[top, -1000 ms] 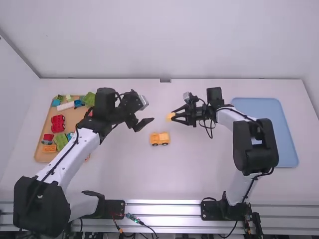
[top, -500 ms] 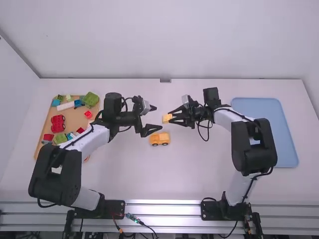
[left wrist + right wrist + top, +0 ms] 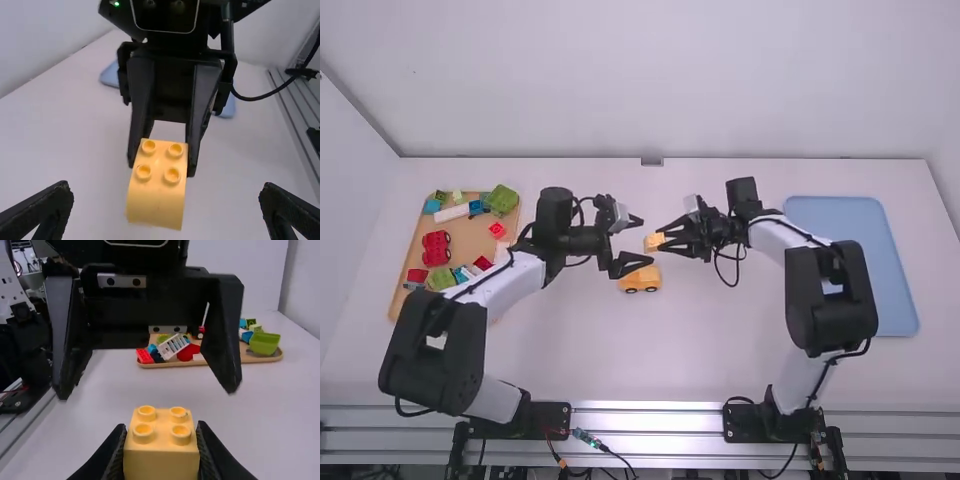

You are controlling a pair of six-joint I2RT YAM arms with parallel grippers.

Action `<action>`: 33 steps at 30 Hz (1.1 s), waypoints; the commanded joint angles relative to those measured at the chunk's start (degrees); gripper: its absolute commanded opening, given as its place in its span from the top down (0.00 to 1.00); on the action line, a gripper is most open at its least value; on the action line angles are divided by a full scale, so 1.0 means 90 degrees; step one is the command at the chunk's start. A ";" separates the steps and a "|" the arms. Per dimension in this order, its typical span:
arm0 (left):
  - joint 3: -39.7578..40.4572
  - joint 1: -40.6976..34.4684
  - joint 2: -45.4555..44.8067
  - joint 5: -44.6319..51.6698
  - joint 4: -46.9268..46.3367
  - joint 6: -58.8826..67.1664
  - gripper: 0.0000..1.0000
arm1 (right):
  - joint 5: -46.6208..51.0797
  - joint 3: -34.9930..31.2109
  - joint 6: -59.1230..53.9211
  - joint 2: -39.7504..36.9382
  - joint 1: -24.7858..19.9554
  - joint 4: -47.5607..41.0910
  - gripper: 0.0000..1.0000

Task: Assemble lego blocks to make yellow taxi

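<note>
Left gripper (image 3: pixel 646 241) had swung right, up to the yellow block (image 3: pixel 157 185), over the last second; right gripper (image 3: pixel 661 240) had shifted a little left. Left one stood wide, fingers to either side of the block, apart from it. Right one held the block pinched, studs facing up. Orange car (image 3: pixel 642 283) sat on its wheels on the table (image 3: pixel 710 350), between wooden tray (image 3: pixel 404 312) and blue tray (image 3: pixel 897 325).
</note>
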 commanded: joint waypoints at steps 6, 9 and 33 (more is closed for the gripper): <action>-0.0049 -0.0019 0.0012 -0.0053 -0.0155 0.0206 0.01 | -0.0357 -0.0053 -0.0112 -0.0226 0.0029 -0.0049 1.00; -0.0049 -0.0017 0.0017 -0.0157 -0.0160 0.0211 0.05 | -0.0396 -0.0053 -0.0114 -0.0226 0.0029 -0.0066 1.00; -0.0046 0.0005 0.0508 0.0280 0.0515 0.0017 0.35 | -0.0476 -0.0053 -0.0109 -0.0229 -0.0007 -0.0228 1.00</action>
